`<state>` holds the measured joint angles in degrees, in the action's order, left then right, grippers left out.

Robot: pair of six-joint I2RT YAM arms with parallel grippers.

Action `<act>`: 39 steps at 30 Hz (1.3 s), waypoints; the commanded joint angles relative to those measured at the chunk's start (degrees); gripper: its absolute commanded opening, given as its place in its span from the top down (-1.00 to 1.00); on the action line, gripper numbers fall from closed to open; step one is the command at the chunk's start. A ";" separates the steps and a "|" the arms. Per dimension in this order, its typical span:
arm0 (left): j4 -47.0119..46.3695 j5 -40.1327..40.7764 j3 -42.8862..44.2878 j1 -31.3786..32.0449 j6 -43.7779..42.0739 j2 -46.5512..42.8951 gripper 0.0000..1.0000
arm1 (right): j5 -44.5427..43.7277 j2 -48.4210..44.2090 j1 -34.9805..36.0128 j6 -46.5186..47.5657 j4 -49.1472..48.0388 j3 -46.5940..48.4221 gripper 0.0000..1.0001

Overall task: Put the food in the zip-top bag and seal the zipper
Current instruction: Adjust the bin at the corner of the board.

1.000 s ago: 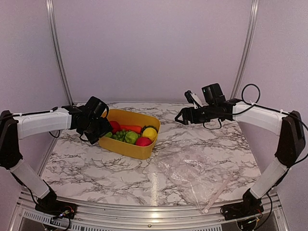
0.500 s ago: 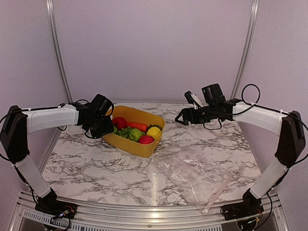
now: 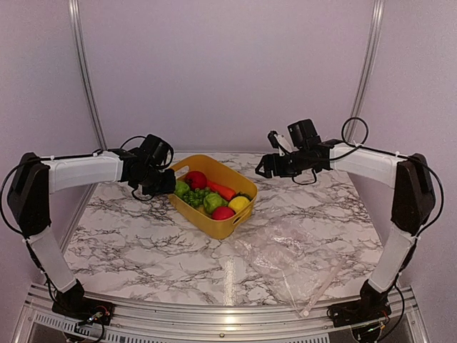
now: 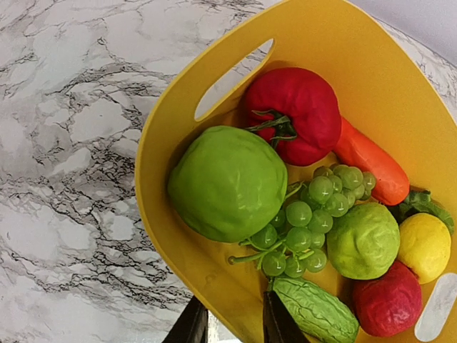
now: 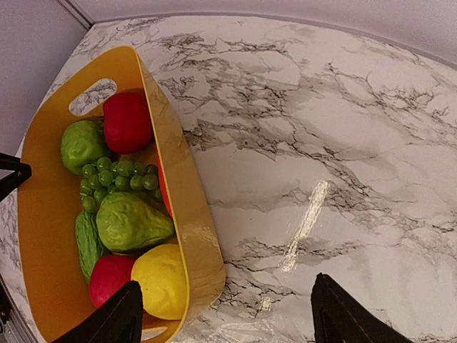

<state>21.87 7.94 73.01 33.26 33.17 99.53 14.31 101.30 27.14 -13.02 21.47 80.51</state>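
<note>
The food lies in a yellow tub (image 3: 230,224): a red apple (image 4: 296,114), a green apple (image 4: 228,182), grapes (image 4: 307,214), a carrot (image 4: 371,168), a lemon (image 4: 426,246) and a cucumber (image 4: 314,314). My left gripper (image 3: 170,184) is closing on the tub's left rim, one finger inside the wall and one outside, as the left wrist view (image 4: 232,306) shows. My right gripper (image 3: 265,170) is wide open and empty above the marble just right of the tub, and also shows in the right wrist view (image 5: 228,318). The clear zip-top bag (image 3: 285,257) lies flat at the front right, its zipper (image 3: 325,286) towards the near edge.
The marble table (image 3: 128,243) is bordered by purple walls and by metal posts (image 3: 86,78) at the back corners. A metal rail (image 3: 214,314) runs along the near edge. The bag's far edge shows in the right wrist view (image 5: 235,332).
My left gripper has dragged the tub to the right and turned it, with the food inside. My right gripper has moved a little left, towards the tub. The bag has not moved.
</note>
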 commanded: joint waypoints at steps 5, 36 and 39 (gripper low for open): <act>2.16 -3.26 -3.37 -1.79 -13.75 -4.92 0.48 | 1.83 4.00 -1.46 -4.57 1.11 2.01 -0.50; 3.05 -11.46 -11.13 -9.54 -17.98 -12.19 0.71 | 6.25 1.42 -3.95 -10.92 -0.97 14.26 -0.47; 1.47 -11.71 -12.60 -9.36 -18.84 -12.71 0.79 | 6.11 -5.59 -3.53 -8.98 1.34 6.12 -0.48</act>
<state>22.13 -4.08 61.25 23.35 13.76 86.48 19.09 103.48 22.70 -24.97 16.45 93.27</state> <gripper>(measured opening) 0.129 0.739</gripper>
